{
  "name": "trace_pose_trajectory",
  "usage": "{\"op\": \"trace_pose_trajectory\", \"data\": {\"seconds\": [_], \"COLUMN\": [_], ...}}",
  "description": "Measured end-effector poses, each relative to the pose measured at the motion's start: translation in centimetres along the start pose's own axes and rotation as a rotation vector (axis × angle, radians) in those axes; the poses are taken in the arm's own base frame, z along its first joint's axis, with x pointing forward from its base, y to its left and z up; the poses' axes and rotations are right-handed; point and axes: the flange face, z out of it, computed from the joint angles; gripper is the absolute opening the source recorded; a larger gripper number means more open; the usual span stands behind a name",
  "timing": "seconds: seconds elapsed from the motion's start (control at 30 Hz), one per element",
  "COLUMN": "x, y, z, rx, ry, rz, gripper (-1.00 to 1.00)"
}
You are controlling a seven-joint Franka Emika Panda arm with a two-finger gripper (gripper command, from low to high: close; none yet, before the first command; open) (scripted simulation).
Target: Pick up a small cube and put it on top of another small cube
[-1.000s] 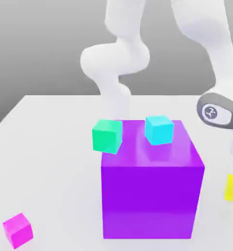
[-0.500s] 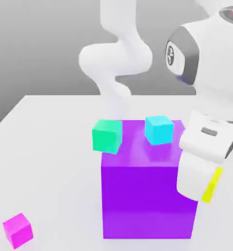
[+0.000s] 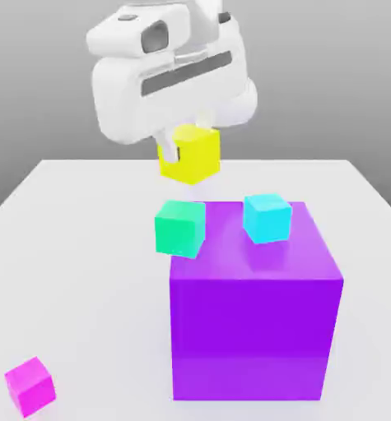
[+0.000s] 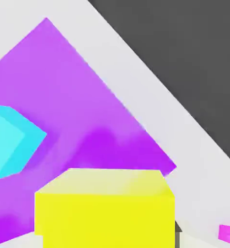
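The small cube (image 3: pixel 192 156), plain bright yellow, hangs in the air with my gripper (image 3: pixel 189 146) shut on it. A white finger (image 3: pixel 171 151) shows at its side. It sits above the back left part of the big purple cube (image 3: pixel 252 321). A small green cube (image 3: pixel 180 228) lies just below it, at the purple cube's upper left corner. A small cyan cube (image 3: pixel 267 218) rests on the purple top. In the hand view the yellow cube (image 4: pixel 105 209) is close up, with the purple top (image 4: pixel 78 101) and the cyan cube (image 4: pixel 10 140) beyond it.
A small magenta cube (image 3: pixel 30 385) lies on the white table (image 3: pixel 83 271) near the front at the exterior view's left; the magenta cube (image 4: pixel 228 233) also appears in the hand view. The white arm (image 3: pixel 161 66) rises behind the purple cube.
The hand has swung from low at the exterior view's right, up and leftward over the purple cube, carrying the yellow cube. The other cubes have not moved.
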Motion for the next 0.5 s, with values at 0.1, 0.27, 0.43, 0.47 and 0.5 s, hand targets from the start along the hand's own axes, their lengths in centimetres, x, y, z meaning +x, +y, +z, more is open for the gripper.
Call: {"op": "trace_pose_trajectory", "data": {"seconds": [0.1, 0.27, 0.43, 0.47, 0.5], "x": [-0.9, -1.1, -1.1, -1.1, -1.1], "y": [0.0, 0.1, 0.1, 0.0, 0.0], "z": [3.0, 5.8, 5.2, 3.9, 2.5], "rx": [-0.029, -0.032, -0.036, -0.036, -0.036], "ry": [0.014, 0.016, 0.017, 0.018, 0.018], "rz": [-0.002, -0.002, -0.003, -0.003, -0.003], "gripper": [-1.0, 1.0, 1.0, 1.0, 1.0]}}
